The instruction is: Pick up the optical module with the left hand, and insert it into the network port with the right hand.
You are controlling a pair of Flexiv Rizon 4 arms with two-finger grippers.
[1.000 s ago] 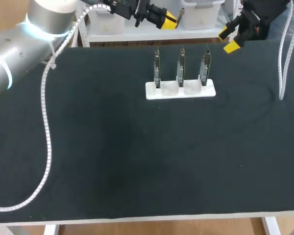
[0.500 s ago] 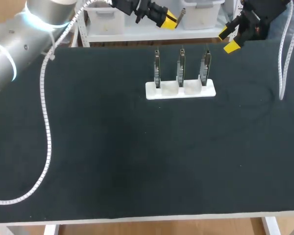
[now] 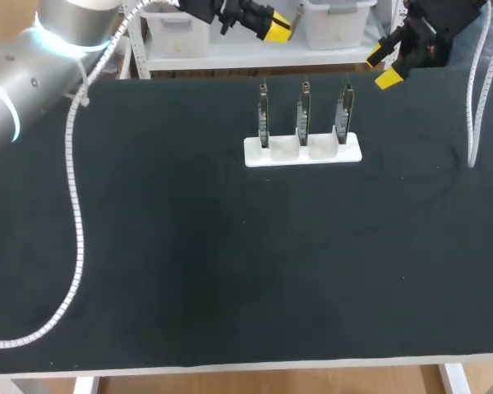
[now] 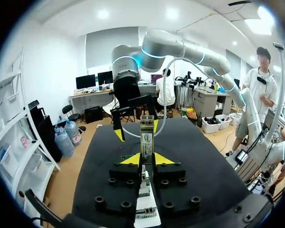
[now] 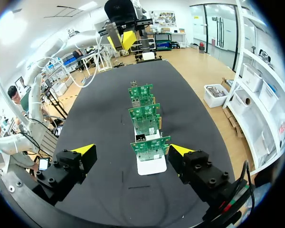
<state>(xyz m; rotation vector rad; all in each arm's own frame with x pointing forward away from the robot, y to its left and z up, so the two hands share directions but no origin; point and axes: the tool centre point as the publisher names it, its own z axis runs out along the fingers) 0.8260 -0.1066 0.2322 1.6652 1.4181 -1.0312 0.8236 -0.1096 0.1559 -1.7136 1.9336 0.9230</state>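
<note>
Optical module [image 4: 147,135] | clamped in left gripper [image 4: 147,159], long axis pointing out ahead | right gripper [image 5: 132,151] spread wide, empty, nearer port boards [image 5: 145,114]

Only "intel" legible — other print on the optical module [image 4: 147,137] is too small.

- The right end effector [image 5: 133,150] has its yellow-tipped fingers spread wide, with the white holder [image 5: 150,167] just ahead on the black tabletop [image 5: 99,123].
- Three green boards [image 5: 145,111] stand upright in the holder.
- The left end effector [image 5: 122,37] hangs well beyond the holder.
</note>
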